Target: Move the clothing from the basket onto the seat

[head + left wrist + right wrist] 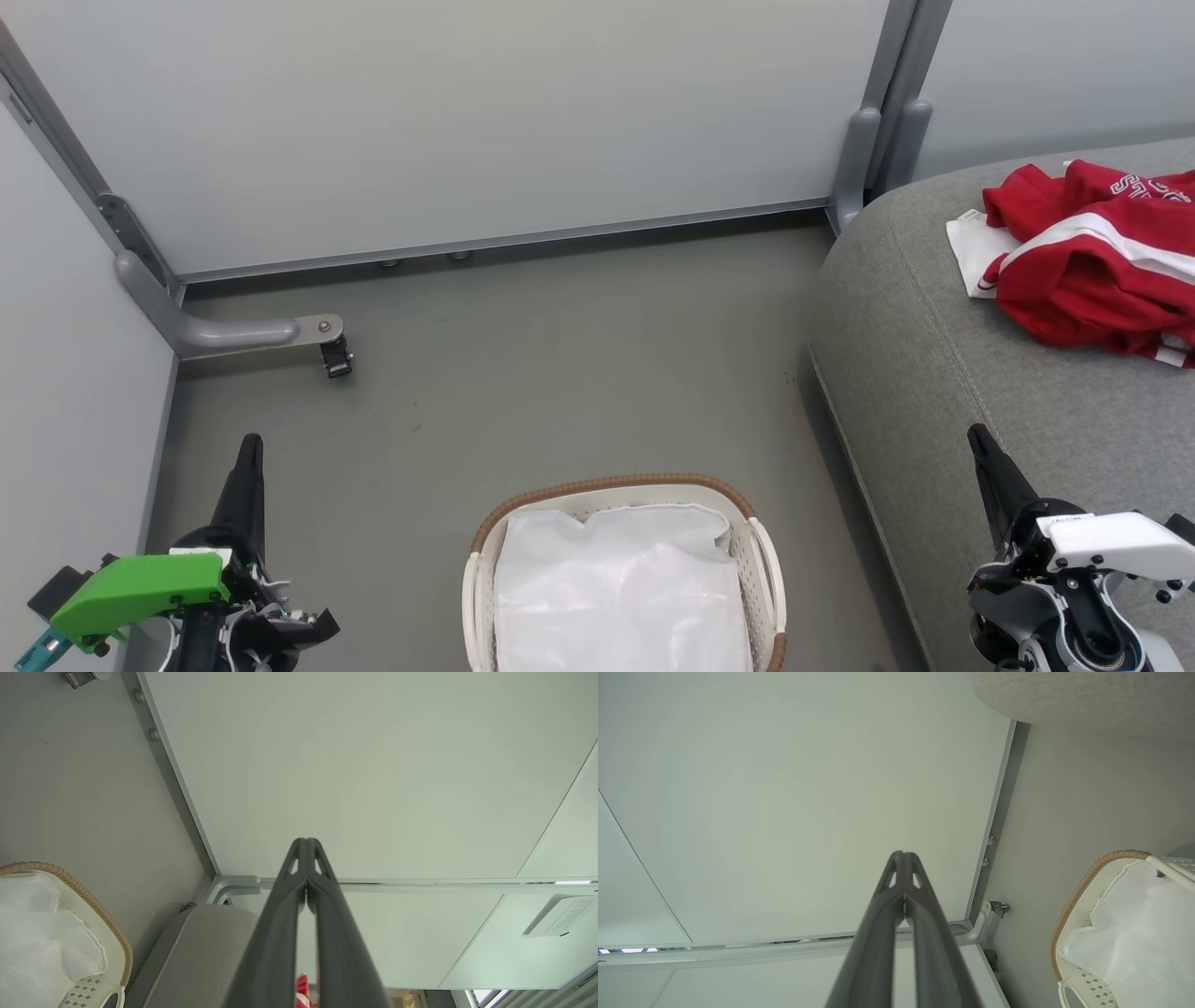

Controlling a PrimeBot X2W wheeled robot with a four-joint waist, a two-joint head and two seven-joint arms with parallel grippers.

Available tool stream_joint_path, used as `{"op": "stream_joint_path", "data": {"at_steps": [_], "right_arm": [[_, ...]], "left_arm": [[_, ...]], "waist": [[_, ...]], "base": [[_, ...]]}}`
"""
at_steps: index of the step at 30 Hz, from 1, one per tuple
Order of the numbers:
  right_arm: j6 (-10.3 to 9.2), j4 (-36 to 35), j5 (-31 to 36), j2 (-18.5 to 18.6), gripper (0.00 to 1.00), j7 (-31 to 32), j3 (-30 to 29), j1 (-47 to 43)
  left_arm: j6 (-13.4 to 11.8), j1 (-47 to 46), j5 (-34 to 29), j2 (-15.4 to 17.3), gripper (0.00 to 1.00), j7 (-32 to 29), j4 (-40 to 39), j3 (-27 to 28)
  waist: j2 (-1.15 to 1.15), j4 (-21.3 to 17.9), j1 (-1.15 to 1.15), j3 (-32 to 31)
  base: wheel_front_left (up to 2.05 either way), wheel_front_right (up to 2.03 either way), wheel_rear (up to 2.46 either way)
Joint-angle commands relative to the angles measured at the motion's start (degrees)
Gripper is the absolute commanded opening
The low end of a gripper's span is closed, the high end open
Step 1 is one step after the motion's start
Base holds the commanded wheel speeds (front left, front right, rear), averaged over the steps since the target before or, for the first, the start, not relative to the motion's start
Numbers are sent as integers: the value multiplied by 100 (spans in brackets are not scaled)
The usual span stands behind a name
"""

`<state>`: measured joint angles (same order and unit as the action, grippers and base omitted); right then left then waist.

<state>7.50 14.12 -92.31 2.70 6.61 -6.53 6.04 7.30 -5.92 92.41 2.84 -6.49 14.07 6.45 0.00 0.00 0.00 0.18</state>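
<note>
The right gripper point(977, 437) is closed, its two dark fingers pressed together to a single point with nothing between them. It stands at the lower right of the head view, over the near part of the seat point(920, 373). The clothing point(1088, 271) lies farther back and to the right on that same grey cushion, well apart from the fingertips. It is a crumpled red heap with white stripes and white lettering, and a white panel pokes out at its left edge.

The left gripper point(250, 453) is likewise closed and empty-handed, fingers touching along their tips. It sits at the lower left of the head view above the grey floor point(560, 373), on the far side of the scene from the clothing. In the left wrist view a sliver of red shows through the slit low between the fingers, beyond them.

Between the two grippers the basket point(611, 484) stands on the floor just beside the seat's front edge, with a rumpled white liner sheet point(621, 588) inside it. Pale wall panels point(467, 121) in grey frames close off the floor behind.
</note>
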Motion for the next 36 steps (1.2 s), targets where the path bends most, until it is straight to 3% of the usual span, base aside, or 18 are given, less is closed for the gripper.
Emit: {"op": "stream_joint_path", "data": {"at_steps": [1, 36], "right_arm": [[-2, -24, -19, 34, 0, 7, -11, 29], [-2, -24, -20, 34, 0, 6, -10, 21]], "left_arm": [[36, -58, 10, 23, 0, -18, -9, 18], [36, -59, 1, 17, 0, -26, -10, 23]], "waist": [[0, 0, 0, 0], [0, 0, 0, 0]], "base": [[0, 0, 0], [0, 0, 0]]}}
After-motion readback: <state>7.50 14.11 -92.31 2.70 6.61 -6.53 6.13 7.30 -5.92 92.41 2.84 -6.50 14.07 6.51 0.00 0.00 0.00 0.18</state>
